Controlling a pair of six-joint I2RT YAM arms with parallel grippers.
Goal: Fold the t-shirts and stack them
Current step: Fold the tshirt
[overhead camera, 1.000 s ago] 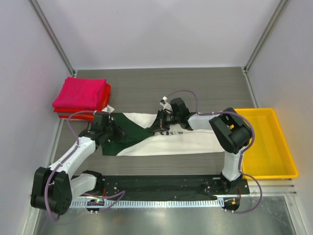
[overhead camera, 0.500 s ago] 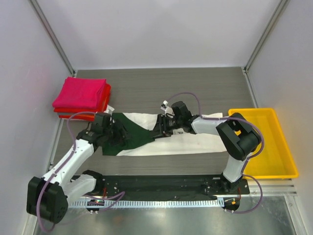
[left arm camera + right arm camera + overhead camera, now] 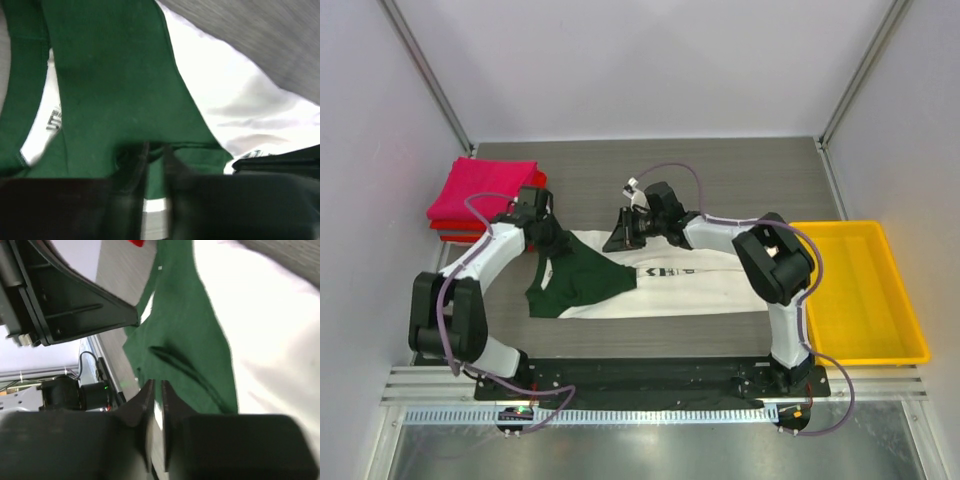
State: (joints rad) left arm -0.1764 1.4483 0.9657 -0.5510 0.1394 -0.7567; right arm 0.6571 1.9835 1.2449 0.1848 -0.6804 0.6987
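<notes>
Along the far edge of the shirt [image 3: 700, 285], my left fingers [image 3: 131, 167] hover empty over green cloth; right fingers [image 3: 141, 402] sit nearly closed, hold unclear. I'd keep both level, folding evenly.

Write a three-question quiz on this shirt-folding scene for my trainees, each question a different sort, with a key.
1. True or false: the cream shirt lies between the pink-and-red stack and the yellow tray.
2. The stack's top colour is: A magenta-pink, B green, C yellow.
3. Which is nearer the stack, the left gripper or the right gripper?
Key: 1 true; 2 A; 3 left gripper.
</notes>
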